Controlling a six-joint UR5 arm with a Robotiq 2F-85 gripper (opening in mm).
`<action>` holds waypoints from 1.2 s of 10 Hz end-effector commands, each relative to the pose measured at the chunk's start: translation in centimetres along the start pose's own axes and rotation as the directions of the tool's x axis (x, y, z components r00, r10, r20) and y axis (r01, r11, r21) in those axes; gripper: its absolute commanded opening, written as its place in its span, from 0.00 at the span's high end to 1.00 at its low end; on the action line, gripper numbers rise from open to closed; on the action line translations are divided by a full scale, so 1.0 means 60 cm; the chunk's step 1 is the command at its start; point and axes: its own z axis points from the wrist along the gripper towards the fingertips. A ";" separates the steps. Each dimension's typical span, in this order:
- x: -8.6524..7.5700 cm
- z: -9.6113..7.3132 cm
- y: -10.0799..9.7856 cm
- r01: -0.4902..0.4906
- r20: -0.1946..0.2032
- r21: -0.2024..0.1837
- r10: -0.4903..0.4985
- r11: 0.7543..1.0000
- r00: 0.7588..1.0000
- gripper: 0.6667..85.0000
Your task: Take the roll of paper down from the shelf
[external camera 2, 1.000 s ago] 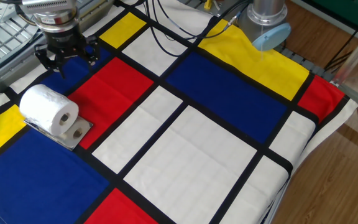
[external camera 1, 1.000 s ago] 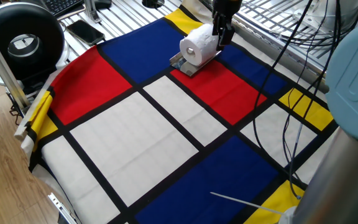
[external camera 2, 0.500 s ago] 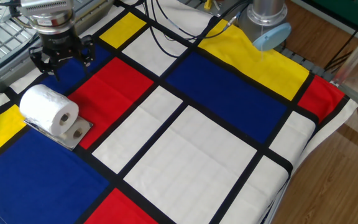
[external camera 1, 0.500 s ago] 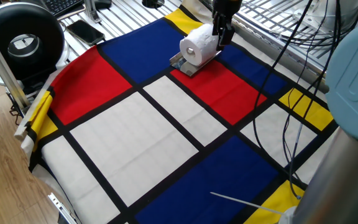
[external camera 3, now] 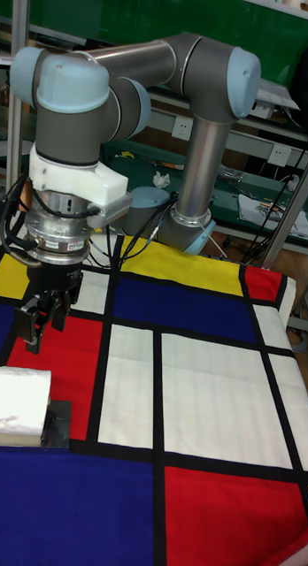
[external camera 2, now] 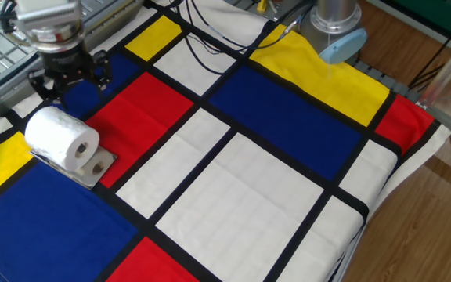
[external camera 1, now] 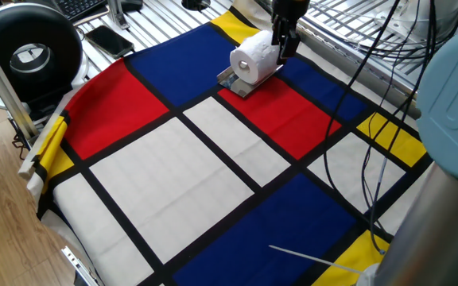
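**Roll on shelf, gripper behind it**

Tabletop (external camera 2: 233,188) covered by a cloth of red, blue, yellow and white panels with black bands; wood floor beside it. Roll (external camera 2: 59,137) lies on its side on the shelf (external camera 2: 92,170), near one cloth edge. Arm points down; gripper (external camera 2: 63,78) just behind the roll, jaws apart, empty.

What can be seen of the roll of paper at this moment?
The roll of paper is white, soft-looking and cylindrical, with a hollow centre hole facing outward. It lies on its side on the shelf, a small shiny metal plate on the chequered cloth. The gripper is just behind it and, in that view, not touching it.
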 end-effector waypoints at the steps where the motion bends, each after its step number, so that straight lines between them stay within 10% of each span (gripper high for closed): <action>1: -0.026 0.008 -0.016 0.063 0.025 -0.025 -0.062 0.998 0.998 0.26; 12: -0.022 0.010 -0.045 0.089 0.025 -0.006 -0.089 0.996 0.996 0.23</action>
